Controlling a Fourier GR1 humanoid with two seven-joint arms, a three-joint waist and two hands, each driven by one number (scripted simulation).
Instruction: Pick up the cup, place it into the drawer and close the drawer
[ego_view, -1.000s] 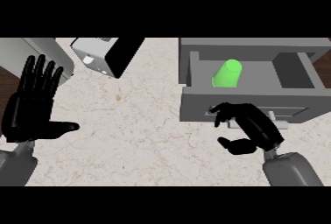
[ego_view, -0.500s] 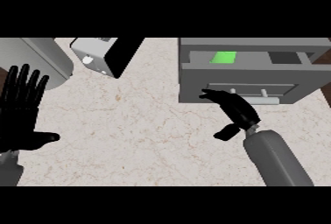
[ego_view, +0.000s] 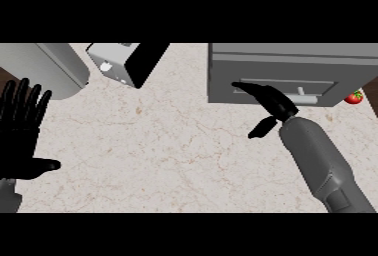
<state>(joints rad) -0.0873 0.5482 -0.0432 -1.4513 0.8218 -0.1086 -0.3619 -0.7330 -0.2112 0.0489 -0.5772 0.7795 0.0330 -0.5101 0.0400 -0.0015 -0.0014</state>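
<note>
**Drawer's shut, right hand flat on its front**

So the drawer (ego_view: 291, 75) is pushed all the way in, sitting flush with the grey cabinet box at the top right of the counter (ego_view: 162, 150). The cup isn't visible anywhere in the head view; with the drawer closed I can't see inside, so I can't tell where it sits.

The right hand (ego_view: 269, 102) comes up from the lower right on its grey forearm. Its fingers are straight and held close together, with the tips touching the drawer front just left of the pale handle (ego_view: 306, 95). The thumb hangs down and away from the fingers, and there's nothing in the hand.

The left hand (ego_view: 21, 132) is parked at the left edge of the view, wide open with fingers spread and pointing up and the thumb sticking out to the side. It's just resting there, touching nothing.

Other stuff: a small red tomato-looking thing (ego_view: 354, 96) peeks out right beside the cabinet at the right edge. A grey and black appliance (ego_view: 125, 62) sits at the top, with a rounded grey object (ego_view: 44, 67) to its left.
</note>
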